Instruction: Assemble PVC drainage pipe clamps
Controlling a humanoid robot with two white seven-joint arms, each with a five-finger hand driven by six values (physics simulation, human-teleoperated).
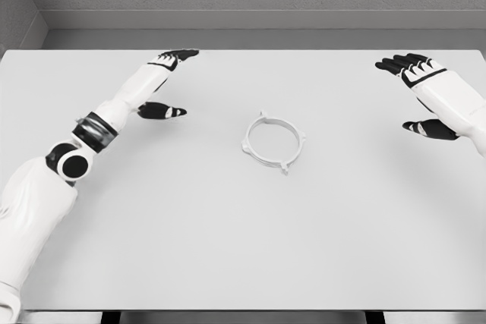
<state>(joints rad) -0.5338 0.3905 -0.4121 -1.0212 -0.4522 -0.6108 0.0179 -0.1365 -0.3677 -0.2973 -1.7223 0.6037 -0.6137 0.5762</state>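
I see clamp ring flat mid-tabletop. Left hand far left, right hand far right, fingers spread, holding nothing.

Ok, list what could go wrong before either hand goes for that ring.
1. The clamp ring lies flat on the table, so fingers may struggle to get under its thin rim and could push it away instead.
2. It is white on a white surface, so its edges may be misjudged.
3. The left hand and right hand, both open, flank the ring; if both reach in together, they might collide.
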